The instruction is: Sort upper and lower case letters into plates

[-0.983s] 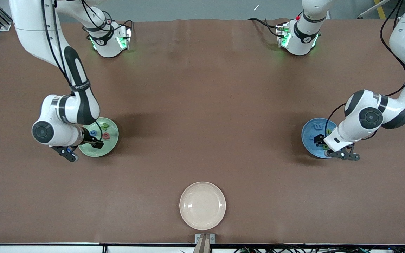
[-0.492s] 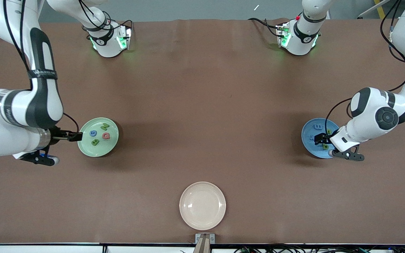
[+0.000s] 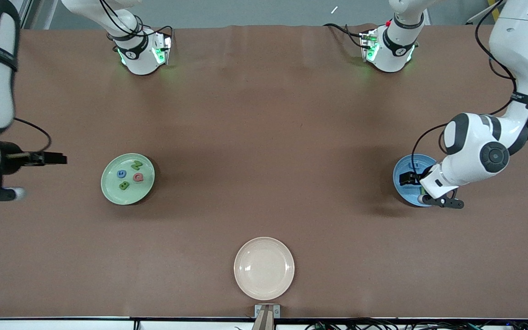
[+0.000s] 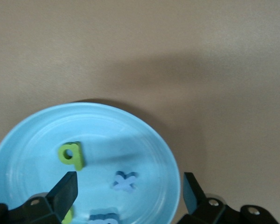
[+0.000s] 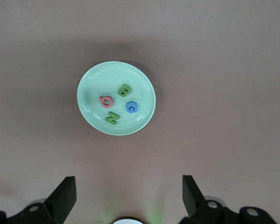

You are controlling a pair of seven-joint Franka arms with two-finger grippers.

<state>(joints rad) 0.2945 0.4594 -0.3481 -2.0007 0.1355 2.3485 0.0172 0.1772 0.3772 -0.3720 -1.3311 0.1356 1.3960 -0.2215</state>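
Right gripper (image 3: 57, 158): withdrawn to frame's left edge, fingers spread, empty. Mint plate (image 3: 128, 178): four capitals. Left gripper (image 3: 408, 178): spread over blue plate (image 3: 400, 172). Sorting apparently finished.

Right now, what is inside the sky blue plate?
The sky blue plate holds a green b and a blue x. Two more letters show only partly, covered by the open left gripper over the plate.
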